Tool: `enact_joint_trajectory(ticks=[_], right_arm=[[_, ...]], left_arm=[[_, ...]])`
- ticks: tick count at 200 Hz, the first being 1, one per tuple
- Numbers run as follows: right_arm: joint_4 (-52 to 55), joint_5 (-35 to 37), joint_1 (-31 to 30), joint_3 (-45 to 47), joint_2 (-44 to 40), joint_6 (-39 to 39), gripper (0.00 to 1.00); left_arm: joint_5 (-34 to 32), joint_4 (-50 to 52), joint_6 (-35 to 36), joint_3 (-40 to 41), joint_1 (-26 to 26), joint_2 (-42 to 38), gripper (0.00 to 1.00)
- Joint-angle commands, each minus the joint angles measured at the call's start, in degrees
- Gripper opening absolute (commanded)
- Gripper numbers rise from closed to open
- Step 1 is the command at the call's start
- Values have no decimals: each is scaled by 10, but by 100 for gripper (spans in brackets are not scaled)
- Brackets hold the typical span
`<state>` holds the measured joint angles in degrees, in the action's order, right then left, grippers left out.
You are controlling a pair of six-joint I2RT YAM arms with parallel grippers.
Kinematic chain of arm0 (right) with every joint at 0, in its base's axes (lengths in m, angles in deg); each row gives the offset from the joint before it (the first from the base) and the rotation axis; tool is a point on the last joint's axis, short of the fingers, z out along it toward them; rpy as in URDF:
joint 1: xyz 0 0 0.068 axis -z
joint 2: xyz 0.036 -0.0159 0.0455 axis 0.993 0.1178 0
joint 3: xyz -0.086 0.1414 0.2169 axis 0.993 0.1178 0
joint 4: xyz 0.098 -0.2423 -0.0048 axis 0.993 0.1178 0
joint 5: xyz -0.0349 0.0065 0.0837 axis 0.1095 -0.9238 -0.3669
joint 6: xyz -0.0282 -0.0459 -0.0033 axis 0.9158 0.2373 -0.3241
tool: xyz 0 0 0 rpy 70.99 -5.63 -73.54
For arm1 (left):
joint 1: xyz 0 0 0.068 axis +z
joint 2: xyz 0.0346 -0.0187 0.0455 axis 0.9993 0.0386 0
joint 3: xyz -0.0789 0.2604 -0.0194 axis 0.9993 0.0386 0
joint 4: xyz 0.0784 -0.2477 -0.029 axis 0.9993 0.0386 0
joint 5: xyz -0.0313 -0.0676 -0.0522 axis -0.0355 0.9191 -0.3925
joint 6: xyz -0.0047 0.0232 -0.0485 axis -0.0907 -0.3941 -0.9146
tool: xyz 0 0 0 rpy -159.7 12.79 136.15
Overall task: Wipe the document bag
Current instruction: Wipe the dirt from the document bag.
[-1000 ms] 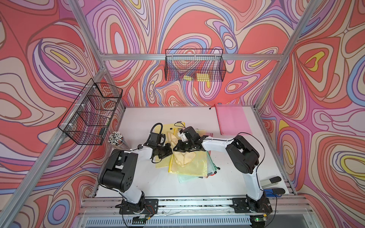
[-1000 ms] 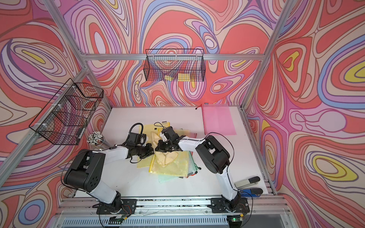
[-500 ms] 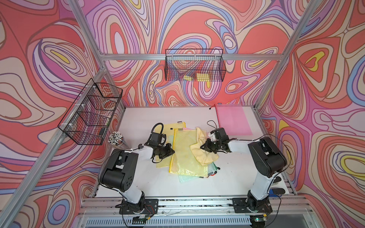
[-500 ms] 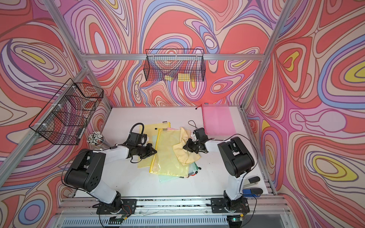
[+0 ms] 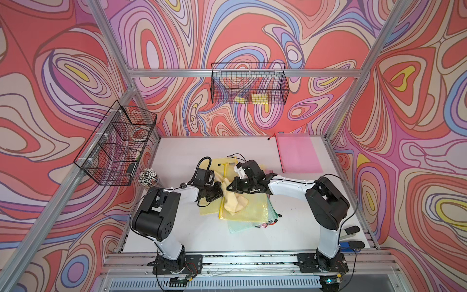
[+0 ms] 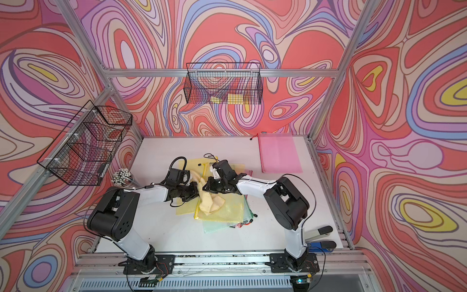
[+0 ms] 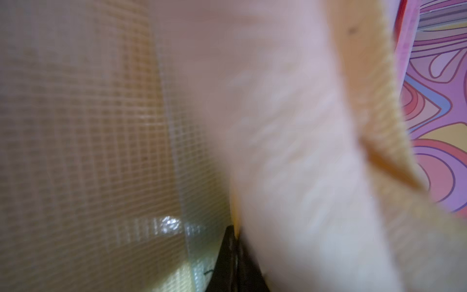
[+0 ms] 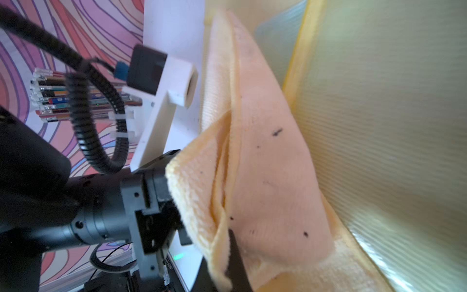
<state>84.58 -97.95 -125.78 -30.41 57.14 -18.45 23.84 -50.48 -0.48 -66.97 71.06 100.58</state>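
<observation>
The right pincer (image 5: 229, 188) is clamped on the yellow cloth (image 5: 233, 203), which lies on the yellow document bag (image 5: 252, 208) atop the pile mid-tabletop (image 5: 192, 232). The left pincer (image 5: 219, 192) sits closed at the bag's edge. I'd press the cloth flat and stroke long. The wire basket (image 5: 249, 86) holds yellow pads, and the cup (image 5: 147, 177) holds pens.

Translucent yellow, fine grid weave: document bag (image 5: 255, 209). Pale yellow, dark specks: cloth (image 5: 235, 203). Far bag (image 5: 298, 154) pink. Walls (image 5: 252, 32): red, pink, lilac swirls. 2 baskets (image 5: 249, 84) black.
</observation>
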Motion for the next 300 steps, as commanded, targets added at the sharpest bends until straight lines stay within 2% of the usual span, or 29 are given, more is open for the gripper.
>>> enact_joint_trajectory(ticks=[1, 48, 86, 111, 123, 135, 150, 172, 191, 216, 240, 266, 281, 300], right_arm=[[-32, -16, 4, 18, 43, -43, 0], [-14, 18, 35, 109, 0, -27, 0], [38, 39, 139, 217, -104, 16, 0], [116, 64, 192, 237, -190, 57, 0], [145, 77, 192, 224, -216, 68, 0], [131, 48, 187, 217, -229, 55, 0], [110, 40, 154, 195, -225, 37, 0], [102, 46, 77, 129, -172, 20, 0], [50, 20, 13, 80, -113, -16, 0], [-23, -12, -36, 46, -28, -66, 0], [-56, -4, -37, 70, -14, -89, 0], [-18, 27, -23, 111, -43, -70, 0], [-10, 29, 4, 157, -70, -62, 0], [-15, 21, 68, 236, -120, -57, 0]], left_arm=[[-12, -26, -25, -10, -3, 10, 0], [-30, -15, -22, -9, -3, -2, 0], [-32, -11, -20, -9, -3, -1, 0], [-34, -11, -18, -9, -3, -1, 0], [-36, -12, -18, -9, -3, -1, 0], [-36, -16, -20, -10, -3, -1, 0], [-35, -21, -23, -13, -3, 0, 0], [-36, -26, -33, -15, -3, 1, 0], [-36, -28, -38, -17, -4, 0, 0], [-42, -22, -38, -19, -4, -6, 0], [-42, -16, -38, -24, -4, -8, 0], [-48, -8, -33, -27, -4, -14, 0], [-50, -2, -29, -29, -3, -16, 0], [-48, -3, -29, -28, -3, -17, 0]])
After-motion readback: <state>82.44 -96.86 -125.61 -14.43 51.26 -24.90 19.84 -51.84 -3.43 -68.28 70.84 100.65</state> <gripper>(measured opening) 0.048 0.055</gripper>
